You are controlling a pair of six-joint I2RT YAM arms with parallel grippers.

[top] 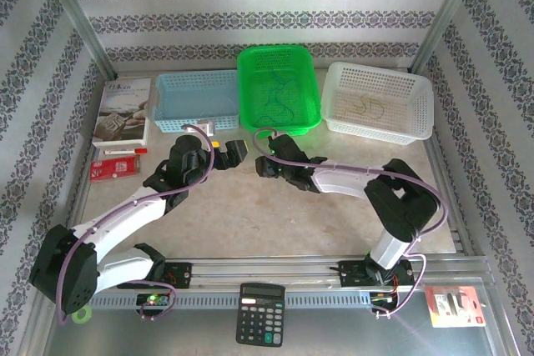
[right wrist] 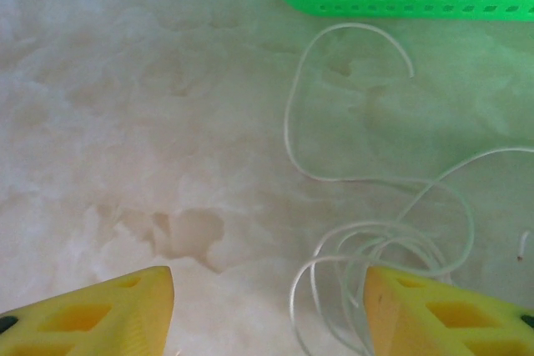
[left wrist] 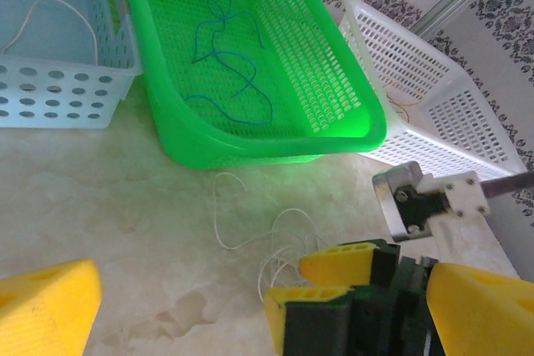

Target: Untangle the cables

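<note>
A pale white cable (right wrist: 288, 122) lies loose on the marble table just in front of the green basket (left wrist: 350, 135), its coil (left wrist: 284, 260) bunched under my right gripper. My right gripper (right wrist: 267, 293) stands open low over the table, with the coil against its right finger (right wrist: 417, 306) and a few strands between the fingers. My left gripper (left wrist: 263, 289) is wide open and holds nothing, close to the left of the right gripper (left wrist: 319, 279). A blue cable (left wrist: 225, 47) lies in the green basket. A tan cable (top: 367, 106) lies in the white basket (top: 380, 127). Another white cable (left wrist: 50, 14) lies in the blue basket (left wrist: 58, 93).
The three baskets stand side by side along the back wall. A boxed item (top: 123, 110) and a red packet (top: 115, 169) lie at the left. A calculator (top: 260, 313) and another red packet (top: 455, 306) sit by the near rail.
</note>
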